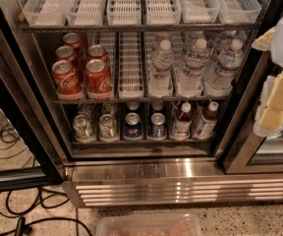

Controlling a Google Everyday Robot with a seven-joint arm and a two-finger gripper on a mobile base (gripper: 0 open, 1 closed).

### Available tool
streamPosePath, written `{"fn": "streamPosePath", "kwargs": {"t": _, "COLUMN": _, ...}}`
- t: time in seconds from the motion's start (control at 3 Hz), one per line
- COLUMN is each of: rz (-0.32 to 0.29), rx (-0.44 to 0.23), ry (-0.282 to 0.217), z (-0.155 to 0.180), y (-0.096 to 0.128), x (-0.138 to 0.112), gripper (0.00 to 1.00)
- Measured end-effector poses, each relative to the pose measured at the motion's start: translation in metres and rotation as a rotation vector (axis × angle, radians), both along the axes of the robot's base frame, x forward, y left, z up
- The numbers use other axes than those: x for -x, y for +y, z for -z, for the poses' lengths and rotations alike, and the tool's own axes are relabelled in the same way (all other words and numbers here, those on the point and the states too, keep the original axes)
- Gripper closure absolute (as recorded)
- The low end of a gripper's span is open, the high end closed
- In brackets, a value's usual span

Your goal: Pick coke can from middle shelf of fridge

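Gripper position: the gripper (279, 100) hangs at the right edge of the view, outside the fridge (146, 181) by its right door post, about level with the shelf (141, 101).
Gripper state: we cannot tell whether it is open or closed.
Gripper to target: well apart, with the full width of the shelf between them.
Nearest stock: water bottles (194, 65) fill the right end of the shelf. We count three at the front edge and more behind that we cannot count.
Mid-shelf: one lane tray (130, 63) stands empty.
Target location: the coke can (98, 76) stands upright at the front edge near the left end, touching its neighbour.
Coke cans, count: five visible, in two lanes at the left end.
Handling, our judgement: if full, moderately heavy for its size. The wall is thin and will dent under hard pressure. The surface is smooth and may be slick from the cold.
Hold, our judgement: grip across the mid-body from the front. The empty lane on its right gives room on one side, but the left side is tight against the neighbour.
Risk: the cans behind and beside it could topple.
Top rack: six empty trays (124, 6).
Bottom rack: four green cans (82, 127), four Pepsi cans (132, 124) and two white-capped bottles (181, 121) visible.
Floor: cables (14, 215) at the left corner, one clear tub (149, 226) at the bottom edge.
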State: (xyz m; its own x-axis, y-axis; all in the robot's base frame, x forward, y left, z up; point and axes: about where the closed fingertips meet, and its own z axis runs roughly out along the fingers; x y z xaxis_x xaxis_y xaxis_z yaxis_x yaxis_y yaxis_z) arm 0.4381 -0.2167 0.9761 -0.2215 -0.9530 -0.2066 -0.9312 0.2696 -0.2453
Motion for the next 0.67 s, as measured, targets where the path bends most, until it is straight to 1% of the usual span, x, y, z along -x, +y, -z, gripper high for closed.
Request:
{"fn": "streamPosePath", "kwargs": {"t": 0.33, "rz": 0.0, "rx": 0.0, "ry": 0.0, "z": 0.0, "y": 0.0, "x": 0.0, "gripper": 0.0}}
{"fn": "streamPosePath", "kwargs": {"t": 0.67, "rz": 0.031, "rx": -0.052, "ry": -0.029, "z": 0.007, "y": 0.013, "x": -0.003, "gripper": 0.0}}
